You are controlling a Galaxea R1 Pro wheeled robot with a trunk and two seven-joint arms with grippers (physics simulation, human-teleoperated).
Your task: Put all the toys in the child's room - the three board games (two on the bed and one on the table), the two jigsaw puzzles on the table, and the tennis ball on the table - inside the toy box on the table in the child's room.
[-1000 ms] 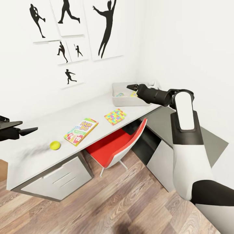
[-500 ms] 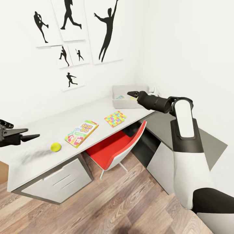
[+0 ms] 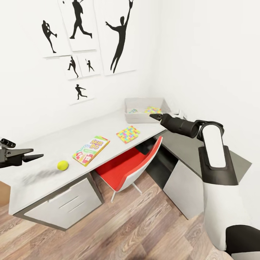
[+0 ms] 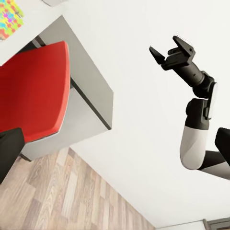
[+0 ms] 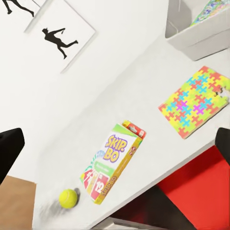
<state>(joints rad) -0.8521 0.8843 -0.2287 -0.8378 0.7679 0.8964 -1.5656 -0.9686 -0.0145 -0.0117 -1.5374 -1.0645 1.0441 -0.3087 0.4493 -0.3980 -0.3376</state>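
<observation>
Skip-Bo board game (image 3: 91, 150) flat on the counter (image 3: 54, 144), long axis angled toward the toy box (image 3: 144, 108), tennis ball (image 3: 63, 165) beside it, jigsaw puzzle (image 3: 128, 134) between game and box, right pincer (image 3: 156, 116) spread wide near the box, left pincer (image 3: 34, 156) state unclear.

Right gripper (image 3: 156, 116) now withdrawn from toy box (image 3: 144, 116).

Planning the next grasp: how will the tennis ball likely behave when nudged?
The tennis ball is round and lies free on the table, so it will probably roll. It sits near the front edge, so it might drop off.
</observation>
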